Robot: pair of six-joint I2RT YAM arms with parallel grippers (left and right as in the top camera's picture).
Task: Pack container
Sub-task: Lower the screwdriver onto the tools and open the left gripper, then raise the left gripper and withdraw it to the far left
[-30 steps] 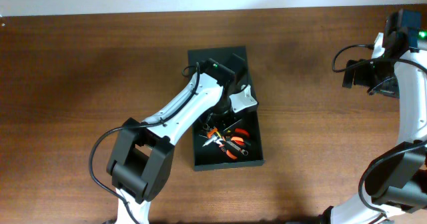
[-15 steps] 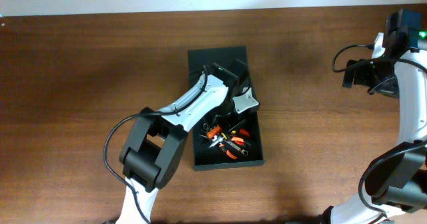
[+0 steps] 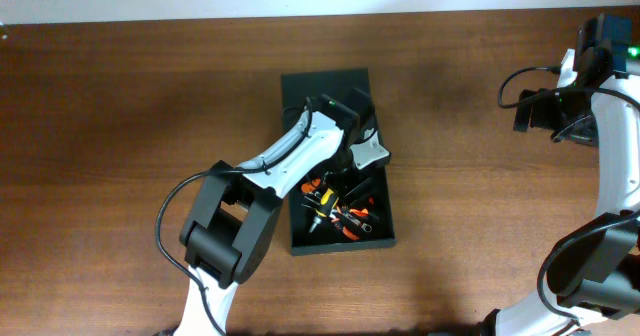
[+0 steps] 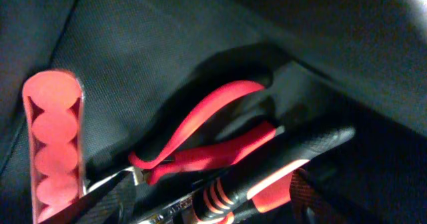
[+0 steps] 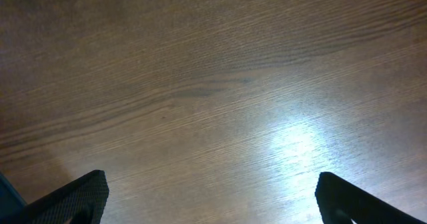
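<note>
1. The container [image 3: 325, 82] sits open at mid-table, with red-handled pliers [image 4: 213, 127] lying inside.
2. The left gripper [image 4: 213, 201] hangs over them, fingers spread and holding nothing. The right gripper [image 5: 210, 207] is spread and empty near the right edge.
3. Risk: a lifting finger could snag the tangled handles and spill tools.

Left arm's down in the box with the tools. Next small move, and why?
Probably lift the left gripper straight up out of the box: it looks open, and the pliers and screwdriver already lie inside beneath it.
</note>
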